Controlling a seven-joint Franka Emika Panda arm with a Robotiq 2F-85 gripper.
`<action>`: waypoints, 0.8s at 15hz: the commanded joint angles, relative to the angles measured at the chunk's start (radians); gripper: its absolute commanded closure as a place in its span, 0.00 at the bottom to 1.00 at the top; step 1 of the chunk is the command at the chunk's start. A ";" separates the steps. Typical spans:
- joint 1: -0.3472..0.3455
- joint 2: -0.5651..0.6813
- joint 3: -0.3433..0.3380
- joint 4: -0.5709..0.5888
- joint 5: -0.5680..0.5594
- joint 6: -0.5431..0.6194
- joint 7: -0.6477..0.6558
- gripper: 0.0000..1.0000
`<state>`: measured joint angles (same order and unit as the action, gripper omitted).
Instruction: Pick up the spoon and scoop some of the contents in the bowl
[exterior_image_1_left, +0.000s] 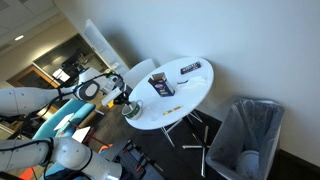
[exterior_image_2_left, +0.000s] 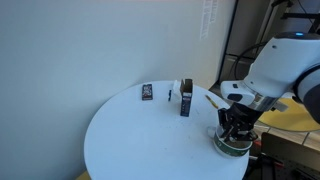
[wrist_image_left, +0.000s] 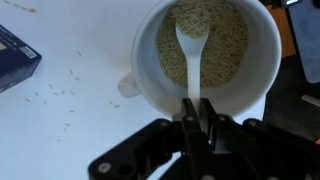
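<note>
Spoon (wrist_image_left: 192, 45): white and thin, probably light, stiff plastic. Its head lies on the grains in the bowl (wrist_image_left: 262, 60), near the edge of the round white table (wrist_image_left: 60, 130). My gripper (wrist_image_left: 197, 115) pinches the handle end just outside the rim. The smooth handle could twist, so I judge a flat-sided grip safest.

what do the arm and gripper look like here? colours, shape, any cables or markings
The arm is glossy white, built of bulky rounded shells with darker sections at the joints. The gripper is matte black and angular, with two narrow flat fingers on linkage bars. No markings are legible, but black cables show along the arm.
</note>
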<state>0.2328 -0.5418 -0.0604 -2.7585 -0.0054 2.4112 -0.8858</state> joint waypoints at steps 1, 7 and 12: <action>-0.017 -0.007 0.008 0.037 -0.027 -0.049 0.011 0.97; -0.027 0.002 0.013 0.111 -0.045 -0.141 0.014 0.97; -0.027 0.021 0.016 0.191 -0.044 -0.230 0.012 0.97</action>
<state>0.2218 -0.5410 -0.0604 -2.6299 -0.0283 2.2503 -0.8858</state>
